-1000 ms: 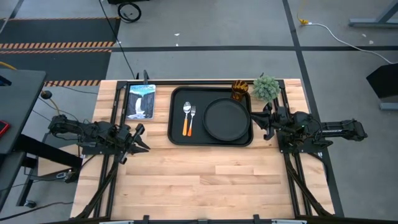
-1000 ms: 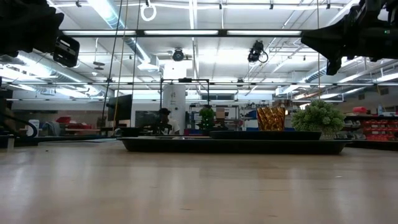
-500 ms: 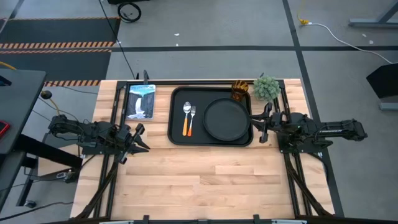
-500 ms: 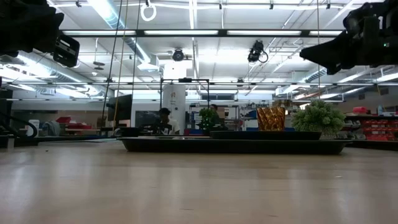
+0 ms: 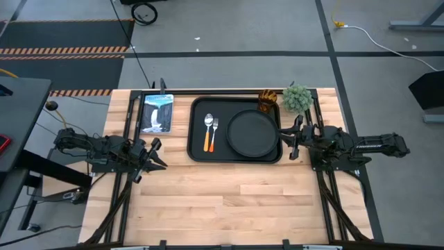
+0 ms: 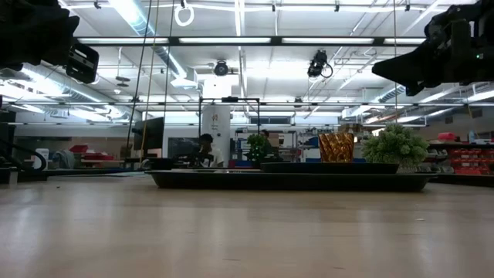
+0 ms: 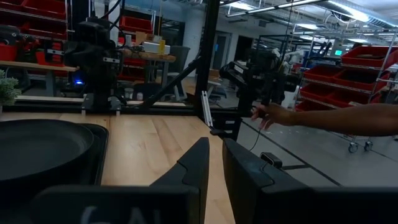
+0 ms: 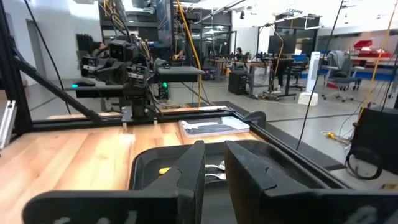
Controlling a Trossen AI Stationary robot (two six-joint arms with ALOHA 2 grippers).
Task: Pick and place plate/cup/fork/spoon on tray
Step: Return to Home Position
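The black tray (image 5: pixel 198 149) lies at the table's far middle. The round black plate (image 5: pixel 253 133) rests flat on its right half. The spoon (image 5: pixel 208 129) and the fork (image 5: pixel 215 132), both orange-handled, lie side by side on its left half. The amber cup (image 5: pixel 268 101) stands upright at the tray's far right corner; whether on the tray or just beyond it, I cannot tell. My left gripper (image 5: pixel 164 155) hovers shut left of the tray, holding nothing. My right gripper (image 5: pixel 284 133) hovers shut at the tray's right edge, also holding nothing.
A green plant ball (image 5: pixel 297 97) sits at the far right, beside the cup. A picture card (image 5: pixel 157 112) lies left of the tray. Black frame rails (image 5: pixel 129 118) run along the table's sides. A person's arm (image 7: pixel 336 118) shows beyond the table.
My right gripper has rolled about its own pointing line and tipped a little downward, staying at the tray's right edge. Nothing on the tray has moved.
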